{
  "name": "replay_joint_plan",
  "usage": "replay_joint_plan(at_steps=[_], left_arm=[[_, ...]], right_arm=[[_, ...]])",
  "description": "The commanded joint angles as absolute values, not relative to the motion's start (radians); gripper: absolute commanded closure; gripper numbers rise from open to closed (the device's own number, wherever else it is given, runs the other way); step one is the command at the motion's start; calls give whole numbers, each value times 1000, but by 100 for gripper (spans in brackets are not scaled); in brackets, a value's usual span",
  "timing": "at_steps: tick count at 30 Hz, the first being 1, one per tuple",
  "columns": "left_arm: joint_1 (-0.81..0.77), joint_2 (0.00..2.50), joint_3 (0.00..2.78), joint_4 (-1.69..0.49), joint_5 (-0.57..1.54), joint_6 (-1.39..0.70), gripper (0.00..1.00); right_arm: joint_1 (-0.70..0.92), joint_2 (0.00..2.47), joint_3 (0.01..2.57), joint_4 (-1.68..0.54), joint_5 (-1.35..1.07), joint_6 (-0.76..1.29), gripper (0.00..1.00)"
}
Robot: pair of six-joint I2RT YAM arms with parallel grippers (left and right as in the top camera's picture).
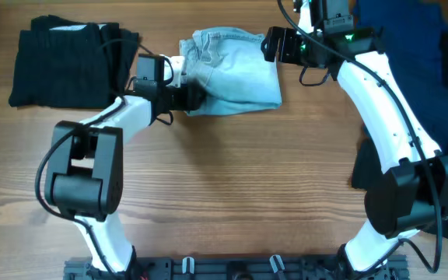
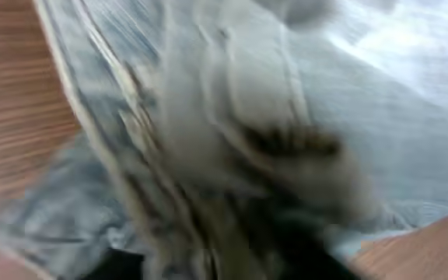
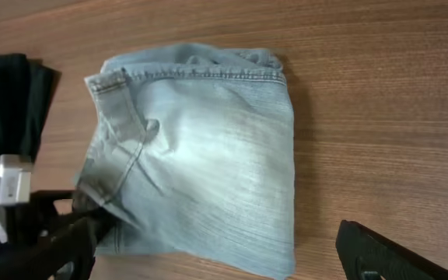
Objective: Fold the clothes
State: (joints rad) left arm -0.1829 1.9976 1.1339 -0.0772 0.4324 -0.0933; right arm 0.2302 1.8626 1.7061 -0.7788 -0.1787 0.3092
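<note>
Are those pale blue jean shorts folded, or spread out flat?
Folded: the shorts lie as a compact rectangle on the table, with doubled layers showing at the edges. The left tool is at one corner.

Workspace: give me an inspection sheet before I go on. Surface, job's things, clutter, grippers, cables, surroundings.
Surface: wood-grain table, no spills seen.
Job's things: pale blue denim shorts folded into a bundle at the middle back; black garment folded at the back left; dark navy garment heaped at the back right.
Clutter: nothing seen.
Grippers: left gripper at the shorts' left edge, against the denim; grip unconfirmed, its wrist view is blurred. Right gripper open, just off the shorts' right side, holding nothing.
Cables: black cable from the left arm crosses the black garment's right edge in the overhead view.
Surroundings: base rail along the front edge.
</note>
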Motion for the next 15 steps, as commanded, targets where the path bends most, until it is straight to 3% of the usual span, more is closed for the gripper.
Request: replay_joint_plan(at_steps=[1, 4, 11, 12, 14, 15], left_arm=[[-203, 2024, 1133, -52, 429, -84, 75], [-203, 2024, 1133, -49, 429, -106, 96], [-199, 1951, 1133, -186, 430, -189, 96], [-199, 1930, 1133, -212, 436, -188, 87], [-198, 1876, 1134, -262, 442, -188, 42], [-198, 1842, 1134, -286, 441, -187, 25]], right_arm=[[233, 1876, 1703, -780, -183, 315, 0], [233, 1876, 1703, -779, -183, 315, 0], [233, 1879, 1691, -773, -180, 318, 0], [233, 1885, 1691, -773, -180, 319, 0], [234, 1901, 1691, -771, -184, 323, 0], [234, 1911, 1691, -766, -185, 325, 0]])
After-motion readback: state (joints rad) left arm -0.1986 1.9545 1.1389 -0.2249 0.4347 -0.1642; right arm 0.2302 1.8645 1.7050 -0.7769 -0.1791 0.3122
